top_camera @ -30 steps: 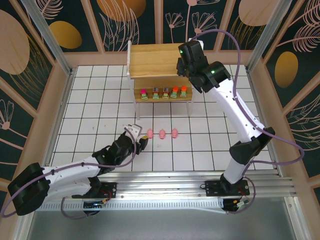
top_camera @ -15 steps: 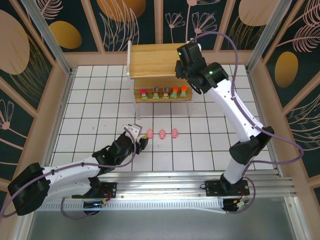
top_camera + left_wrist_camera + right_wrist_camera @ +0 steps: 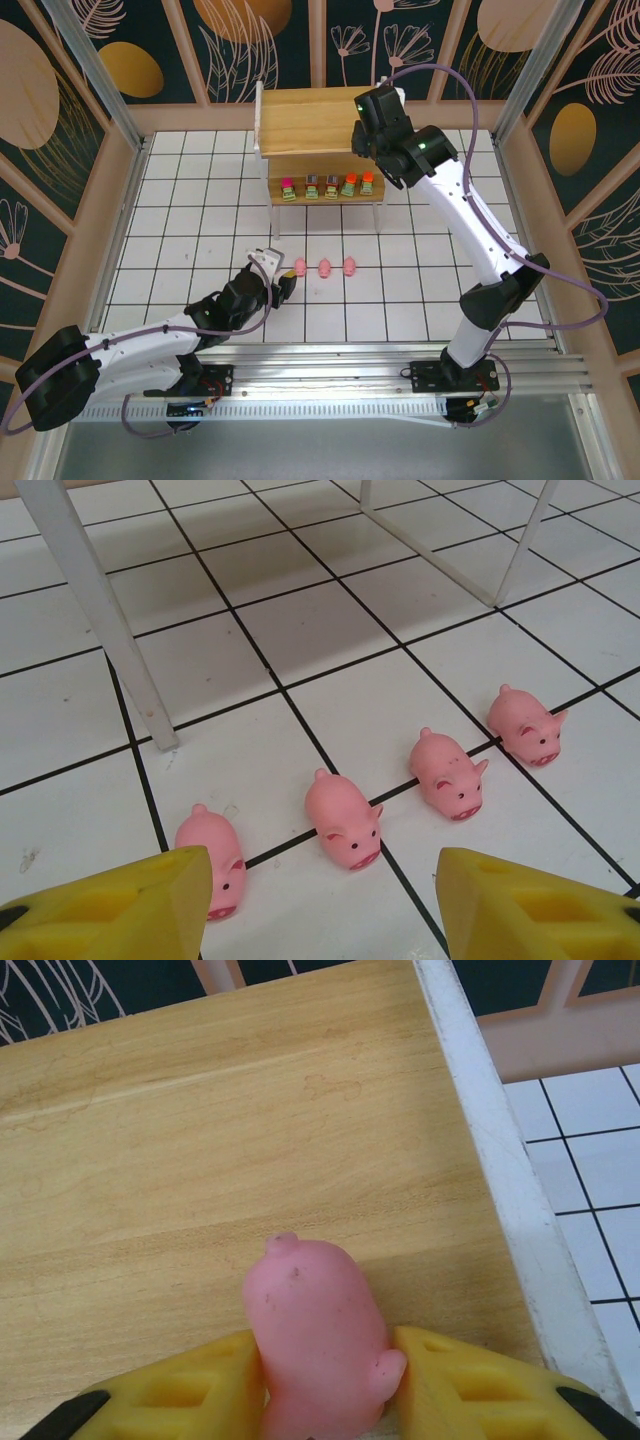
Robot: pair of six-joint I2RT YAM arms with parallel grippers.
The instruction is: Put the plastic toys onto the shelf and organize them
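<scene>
Top view: showing the right claw (image 3: 362, 142) reaching over the right end of the shelf (image 3: 300, 120), five blocky toys (image 3: 327, 186) standing in a row on the shelf's lower board, and the left claw (image 3: 278, 272) lying low over the counter (image 3: 200, 200) in front of the shelf, beside the pink pigs (image 3: 324, 267).

Left wrist: gaping about halfway, gripping nothing, facing four pigs lined up before the shelf's white legs (image 3: 95, 610).

Right wrist: pinching one pink pig (image 3: 315, 1330) between both yellow pads (image 3: 180, 1395), over the shelf's top board near its right rim.

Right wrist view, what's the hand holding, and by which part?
A small pink plastic pig toy, pinched by its two sides between the right hand's yellow fingers, over the wooden shelf board.
</scene>
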